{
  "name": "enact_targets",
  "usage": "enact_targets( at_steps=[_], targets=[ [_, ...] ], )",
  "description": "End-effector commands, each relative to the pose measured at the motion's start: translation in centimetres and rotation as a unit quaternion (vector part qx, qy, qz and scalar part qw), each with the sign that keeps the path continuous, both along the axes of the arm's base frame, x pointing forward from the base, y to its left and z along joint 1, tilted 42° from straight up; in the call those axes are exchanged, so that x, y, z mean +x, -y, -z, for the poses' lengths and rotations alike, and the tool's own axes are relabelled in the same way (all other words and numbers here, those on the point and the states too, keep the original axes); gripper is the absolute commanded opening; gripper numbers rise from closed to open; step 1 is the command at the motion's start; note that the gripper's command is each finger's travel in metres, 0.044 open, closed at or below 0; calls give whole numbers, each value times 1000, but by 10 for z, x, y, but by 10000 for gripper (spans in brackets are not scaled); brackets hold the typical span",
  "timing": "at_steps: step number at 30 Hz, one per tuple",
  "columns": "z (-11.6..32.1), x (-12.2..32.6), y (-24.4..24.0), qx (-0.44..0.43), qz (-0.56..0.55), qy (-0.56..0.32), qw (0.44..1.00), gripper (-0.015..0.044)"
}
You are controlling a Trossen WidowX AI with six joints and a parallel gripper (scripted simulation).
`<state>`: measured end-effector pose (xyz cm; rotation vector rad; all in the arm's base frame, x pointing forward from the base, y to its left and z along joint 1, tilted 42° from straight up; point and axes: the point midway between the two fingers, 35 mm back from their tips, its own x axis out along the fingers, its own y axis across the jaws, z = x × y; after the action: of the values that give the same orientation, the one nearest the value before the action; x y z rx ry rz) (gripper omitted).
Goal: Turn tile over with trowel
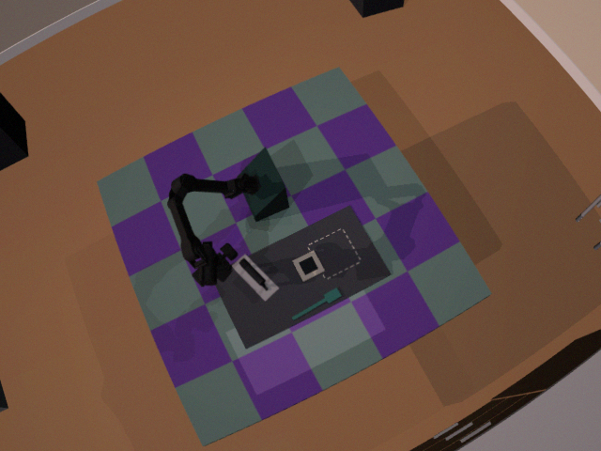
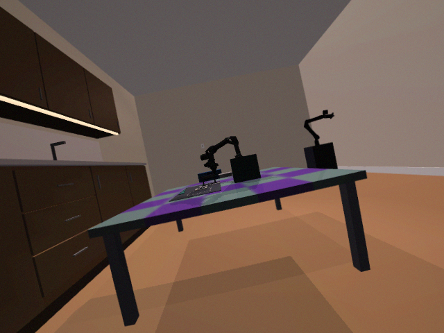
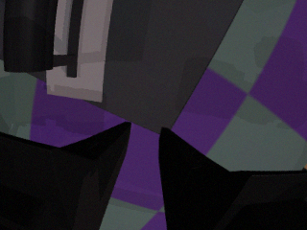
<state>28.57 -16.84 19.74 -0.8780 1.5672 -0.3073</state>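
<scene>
The gripper (image 1: pixel 213 269) (image 2: pixel 214 173) (image 3: pixel 145 130) is standing narrowly parted, holding nothing, left of centre in the top view. I'm taking the pale rectangular plate with a dark handle, lying at the left on the dark grey mat (image 1: pixel 252 325) (image 2: pixel 179 196) (image 3: pixel 144 62), as the trowel. It's probably light and stiff; I'm favouring a mid-handle pinch, since an end grip could let it twist. The pale square tile with a black centre (image 1: pixel 296 267) is lying mid-frame, probably rigid and chippable, needing gentle prying.
</scene>
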Motion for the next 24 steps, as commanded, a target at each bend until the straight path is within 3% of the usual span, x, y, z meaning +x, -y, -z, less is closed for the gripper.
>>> enact_targets(
  at_steps=[1,2,6,18,24],
  targets=[
    [0,0,0,0,0,0,1000,100],
    [0,0,0,0,0,0,1000,100],
    [0,0,0,0,0,0,1000,0],
    [0,0,0,0,0,0,1000,0],
    [1,1,-2,1,0,0,1000,153]
  ],
)
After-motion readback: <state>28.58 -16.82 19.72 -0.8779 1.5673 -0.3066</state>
